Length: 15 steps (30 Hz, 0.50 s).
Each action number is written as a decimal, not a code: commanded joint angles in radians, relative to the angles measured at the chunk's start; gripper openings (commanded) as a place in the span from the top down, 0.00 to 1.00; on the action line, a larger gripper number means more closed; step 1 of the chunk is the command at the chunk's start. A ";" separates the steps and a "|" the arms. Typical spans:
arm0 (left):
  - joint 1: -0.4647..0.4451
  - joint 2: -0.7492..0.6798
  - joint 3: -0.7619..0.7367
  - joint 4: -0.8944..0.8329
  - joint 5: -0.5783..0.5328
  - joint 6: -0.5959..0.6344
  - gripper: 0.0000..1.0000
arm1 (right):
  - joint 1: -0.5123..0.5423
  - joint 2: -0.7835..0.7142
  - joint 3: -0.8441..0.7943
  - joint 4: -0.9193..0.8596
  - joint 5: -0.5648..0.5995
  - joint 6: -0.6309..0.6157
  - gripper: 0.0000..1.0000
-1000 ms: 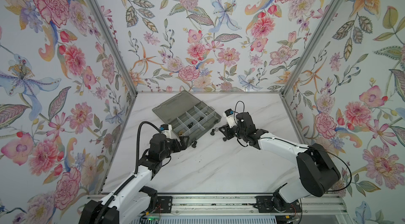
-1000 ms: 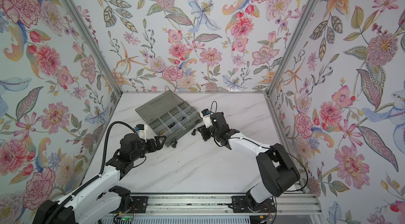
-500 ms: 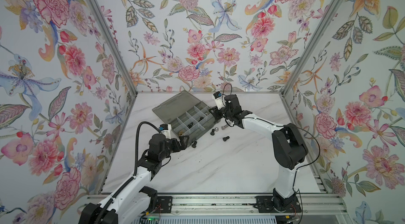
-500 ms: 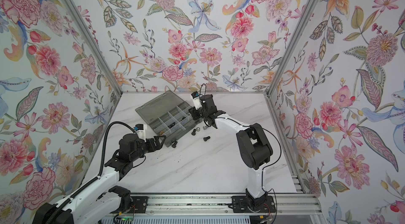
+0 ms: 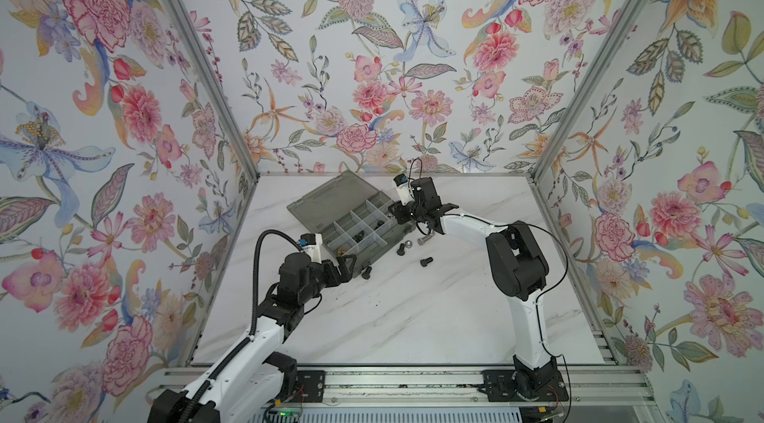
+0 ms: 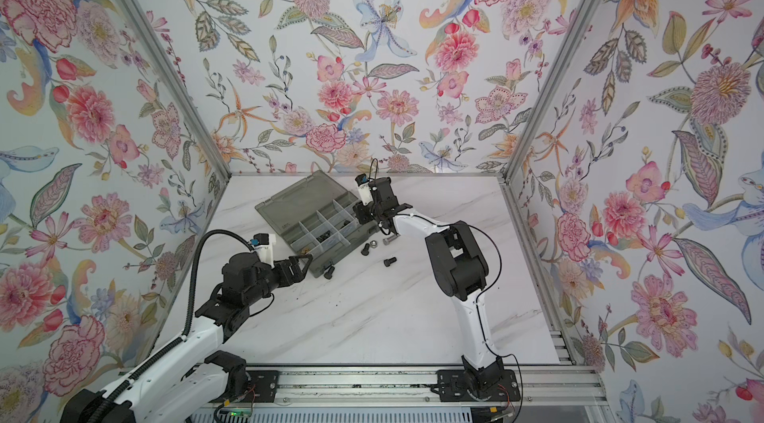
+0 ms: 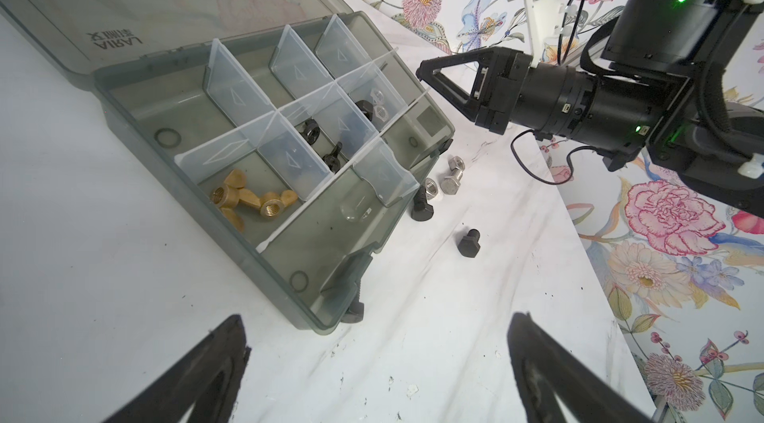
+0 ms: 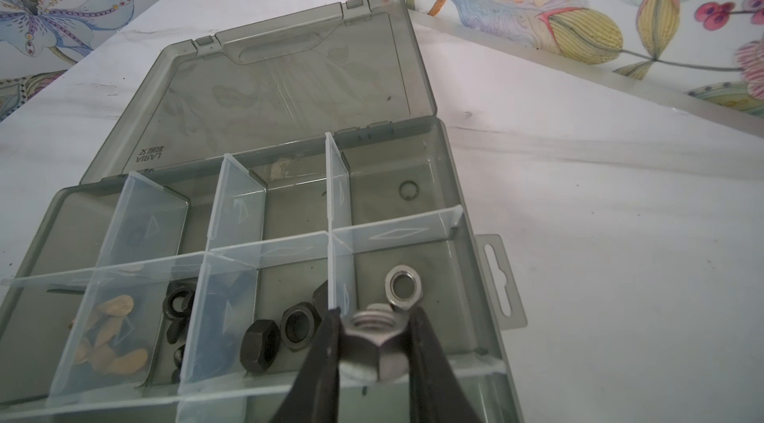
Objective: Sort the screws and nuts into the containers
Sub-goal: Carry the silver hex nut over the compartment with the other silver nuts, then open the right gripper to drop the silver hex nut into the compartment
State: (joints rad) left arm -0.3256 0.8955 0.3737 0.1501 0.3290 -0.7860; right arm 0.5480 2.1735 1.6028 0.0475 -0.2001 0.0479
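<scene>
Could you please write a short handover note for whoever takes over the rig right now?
Left gripper: open, empty, near a corner of the organizer box.
Right gripper: shut on a silver nut, above the compartment holding a second silver nut.
Done: brass wing nuts, black wing nuts and black hex nuts are in compartments.
Left: release the held nut; on the table lie a silver bolt, a loose silver nut and three black bolts.

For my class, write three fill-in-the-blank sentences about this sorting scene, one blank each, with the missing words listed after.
1. The right gripper is shut on a ____ hex nut.
2. The left gripper is ____.
3. The loose black bolt lies on the ____, outside the organizer box.
Missing words: silver; open; table.
</scene>
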 commanded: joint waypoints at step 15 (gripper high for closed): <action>0.011 0.006 0.003 -0.010 -0.013 0.000 0.00 | -0.013 0.056 0.020 -0.024 0.011 -0.017 0.74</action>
State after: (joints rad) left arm -0.3256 0.9031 0.3737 0.1505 0.3290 -0.7860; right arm 0.5415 2.2189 1.6043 0.0479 -0.1982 0.0380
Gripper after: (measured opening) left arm 0.995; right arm 0.258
